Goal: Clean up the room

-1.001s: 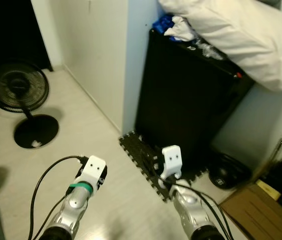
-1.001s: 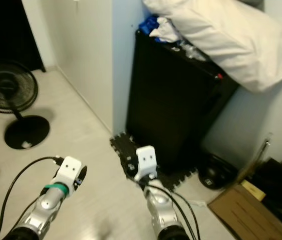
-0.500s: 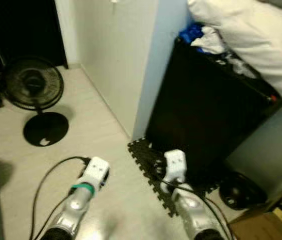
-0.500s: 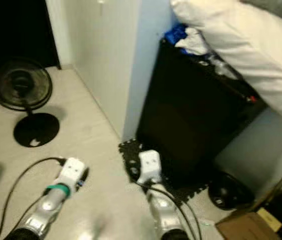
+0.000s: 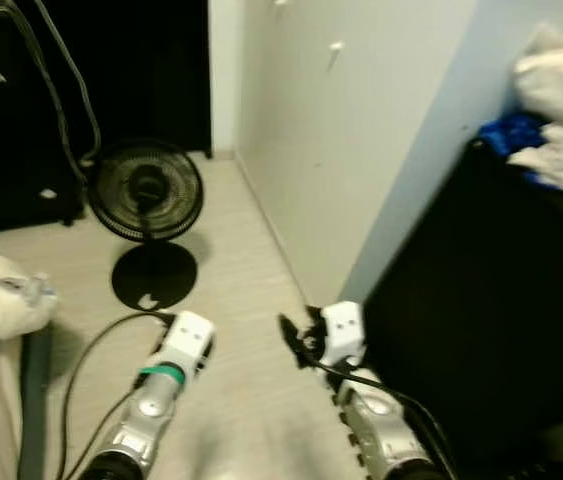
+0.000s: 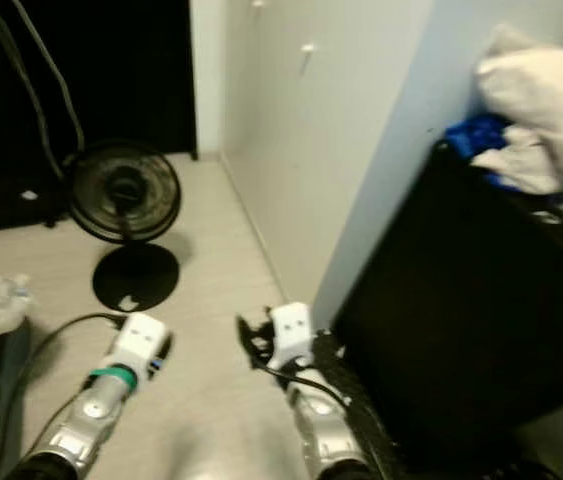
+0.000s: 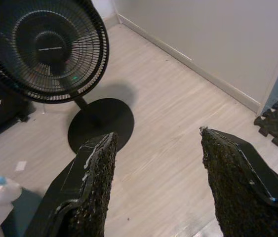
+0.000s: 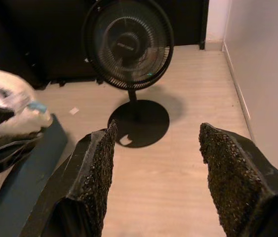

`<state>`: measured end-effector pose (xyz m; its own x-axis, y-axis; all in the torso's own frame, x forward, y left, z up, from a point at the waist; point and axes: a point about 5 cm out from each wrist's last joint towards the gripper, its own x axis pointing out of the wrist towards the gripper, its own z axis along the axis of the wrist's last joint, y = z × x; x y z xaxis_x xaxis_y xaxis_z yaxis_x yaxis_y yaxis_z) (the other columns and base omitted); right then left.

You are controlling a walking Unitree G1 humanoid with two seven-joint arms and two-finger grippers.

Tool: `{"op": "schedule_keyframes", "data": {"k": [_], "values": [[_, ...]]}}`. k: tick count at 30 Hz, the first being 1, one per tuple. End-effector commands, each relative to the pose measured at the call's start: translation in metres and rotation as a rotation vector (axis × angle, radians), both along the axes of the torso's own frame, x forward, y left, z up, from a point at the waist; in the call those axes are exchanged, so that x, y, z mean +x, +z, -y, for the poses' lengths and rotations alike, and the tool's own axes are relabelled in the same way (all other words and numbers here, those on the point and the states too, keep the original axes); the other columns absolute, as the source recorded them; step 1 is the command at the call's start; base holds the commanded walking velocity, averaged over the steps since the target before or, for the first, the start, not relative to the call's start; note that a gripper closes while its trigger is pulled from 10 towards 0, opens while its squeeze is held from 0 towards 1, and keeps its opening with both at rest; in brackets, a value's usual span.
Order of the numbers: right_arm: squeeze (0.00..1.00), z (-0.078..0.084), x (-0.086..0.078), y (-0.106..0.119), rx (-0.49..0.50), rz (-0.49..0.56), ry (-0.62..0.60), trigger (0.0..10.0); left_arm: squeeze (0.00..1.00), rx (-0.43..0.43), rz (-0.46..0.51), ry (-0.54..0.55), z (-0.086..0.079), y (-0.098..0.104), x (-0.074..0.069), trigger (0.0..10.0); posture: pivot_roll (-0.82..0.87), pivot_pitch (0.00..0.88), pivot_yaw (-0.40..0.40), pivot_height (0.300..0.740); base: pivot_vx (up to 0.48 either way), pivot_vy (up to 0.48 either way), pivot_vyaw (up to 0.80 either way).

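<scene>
While both arms reach forward, a black fan [image 5: 145,190] stands upper left.
Left gripper [image 7: 154,185] and right gripper [image 8: 154,180] gape wide, empty.

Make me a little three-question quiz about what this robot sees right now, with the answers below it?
1. True or false: the left gripper is holding something.
2. What stands on the floor ahead of both grippers? A) a black fan B) a red bucket C) a chair
3. Fill in: the blue cloth lies on top of the black ____.

Key:
1. False; its fingers are apart and empty, like the right gripper.
2. A, the black fan.
3. cabinet.
</scene>
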<state>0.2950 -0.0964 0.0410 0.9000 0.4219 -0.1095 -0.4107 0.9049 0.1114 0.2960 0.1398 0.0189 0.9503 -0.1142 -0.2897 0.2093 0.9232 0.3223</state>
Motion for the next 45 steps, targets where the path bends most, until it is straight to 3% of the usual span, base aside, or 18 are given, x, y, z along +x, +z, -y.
{"op": "schedule_keyframes", "data": {"k": [1, 12, 18, 20, 25, 27, 28, 30, 32, 37, 45], "values": [[0.0, 0.012, -0.001, -0.004, 0.009, -0.025, -0.054, 10.0, 0.0, -0.006, -0.024, -0.019, 0.007, -0.005, -0.004, 10.0, 0.04, 0.0, -0.006, 0.74, 0.465, 0.0, 0.0], [0.0, 0.026, 0.004, -0.004, 0.043, -0.051, -0.133, 10.0, 0.0, -0.002, -0.028, -0.018, 0.007, -0.006, -0.004, 10.0, 0.04, 0.0, -0.005, 0.74, 0.464, 0.0, 0.0], [0.0, 0.029, 0.004, -0.009, 0.002, -0.08, -0.146, 10.0, 0.0, -0.008, -0.046, -0.016, 0.006, -0.009, -0.006, 10.0, 0.05, 0.0, -0.007, 0.74, 0.241, 0.0, 0.0], [0.0, 0.037, -0.004, -0.025, -0.032, -0.147, -0.171, 10.0, 0.0, 0.054, -0.081, -0.087, 0.003, -0.022, -0.019, 10.0, 0.05, 0.0, 0.0, 0.74, 0.0, 0.0, 0.0], [0.0, 0.043, -0.01, -0.036, -0.053, -0.202, -0.195, 10.0, 0.0, 0.079, -0.119, -0.123, -0.002, -0.032, -0.03, 10.0, 0.05, 0.0, 0.015, 0.74, 0.0, 0.0, 0.0], [0.0, 0.055, -0.028, -0.058, -0.059, -0.325, -0.246, 10.0, 0.0, 0.08, -0.206, -0.121, -0.012, -0.044, -0.041, 10.0, 0.05, 0.0, 0.054, 0.74, 0.0, 0.0, 0.0], [0.0, 0.055, -0.028, -0.058, -0.059, -0.325, -0.246, 10.0, 0.0, 0.08, -0.206, -0.121, -0.012, -0.044, -0.041, 10.0, 0.05, 0.0, 0.054, 0.74, 0.0, 0.0, 0.0], [0.0, 0.059, -0.05, -0.078, -0.087, -0.431, -0.243, 10.0, 0.0, 0.067, -0.309, -0.099, -0.024, -0.054, -0.05, 10.0, 0.05, 0.0, 0.075, 0.74, 0.0, 0.0, 0.0], [0.0, 0.059, -0.055, -0.082, -0.096, -0.449, -0.234, 10.0, 0.0, 0.064, -0.329, -0.094, -0.027, -0.056, -0.052, 10.0, 0.05, 0.0, 0.075, 0.74, 0.0, 0.0, 0.0], [0.0, 0.052, -0.058, -0.085, -0.093, -0.44, -0.23, 10.0, 0.0, 0.021, -0.39, -0.053, -0.039, -0.06, -0.055, 10.0, 0.01, 0.0, 0.121, 0.74, 0.0, 0.0, 0.0], [0.0, 0.051, -0.05, -0.078, -0.171, -0.375, -0.221, 10.0, 0.0, 0.021, -0.395, -0.066, -0.033, -0.063, -0.058, 10.0, 0.01, 0.0, 0.1, 0.74, 0.0, 0.0, 0.72]]}}
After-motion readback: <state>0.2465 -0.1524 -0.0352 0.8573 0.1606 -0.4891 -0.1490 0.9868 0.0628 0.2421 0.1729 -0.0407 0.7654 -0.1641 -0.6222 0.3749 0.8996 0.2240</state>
